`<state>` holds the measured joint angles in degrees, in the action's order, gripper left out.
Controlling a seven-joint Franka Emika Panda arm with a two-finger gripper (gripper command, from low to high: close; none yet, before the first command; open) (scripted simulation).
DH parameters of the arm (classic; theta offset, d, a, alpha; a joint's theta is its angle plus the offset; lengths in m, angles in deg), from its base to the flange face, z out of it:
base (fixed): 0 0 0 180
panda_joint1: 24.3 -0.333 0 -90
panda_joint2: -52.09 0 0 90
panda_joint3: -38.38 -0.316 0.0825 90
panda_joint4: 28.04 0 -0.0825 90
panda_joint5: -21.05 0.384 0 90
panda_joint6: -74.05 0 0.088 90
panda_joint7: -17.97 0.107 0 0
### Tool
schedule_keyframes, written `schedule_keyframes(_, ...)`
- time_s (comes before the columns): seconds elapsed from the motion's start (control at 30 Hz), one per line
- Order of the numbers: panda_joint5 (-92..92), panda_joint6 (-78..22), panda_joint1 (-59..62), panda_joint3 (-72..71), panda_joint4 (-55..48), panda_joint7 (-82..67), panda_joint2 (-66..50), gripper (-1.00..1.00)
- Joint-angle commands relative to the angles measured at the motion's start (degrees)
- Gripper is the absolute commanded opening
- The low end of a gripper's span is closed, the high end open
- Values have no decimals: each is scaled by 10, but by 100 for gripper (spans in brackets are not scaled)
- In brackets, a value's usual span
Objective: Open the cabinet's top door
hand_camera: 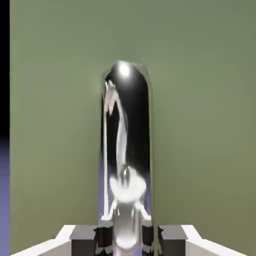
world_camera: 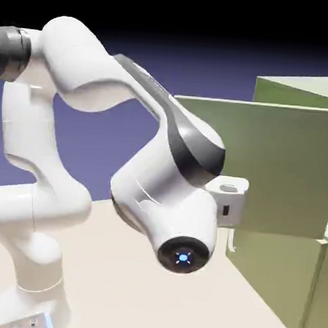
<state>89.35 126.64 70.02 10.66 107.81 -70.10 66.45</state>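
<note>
Claw (hand_camera: 128,240) clamped on the top door's (world_camera: 277,168) silver handle (hand_camera: 127,150).
Door stands swung out from the cabinet (world_camera: 303,90) (grip low on the bar, for leverage).

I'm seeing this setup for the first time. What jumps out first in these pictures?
The big white arm fills the exterior view's left and middle, reaching to the olive-green top door, which stands swung out from the cabinet. In the hand view, the shiny silver handle stands upright between the jaws against the green panel.
</note>
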Motion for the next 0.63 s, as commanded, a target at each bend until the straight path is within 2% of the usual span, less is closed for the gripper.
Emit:
schedule_keyframes(0.0, -16, -4, 2, -1, -19, -3, -21, -100)
schedule_keyframes(0.57, -208, -102, -28, -21, -351, 22, -324, -100)
schedule_keyframes(0.6, -208, -102, -28, -21, -351, 22, -324, 100)
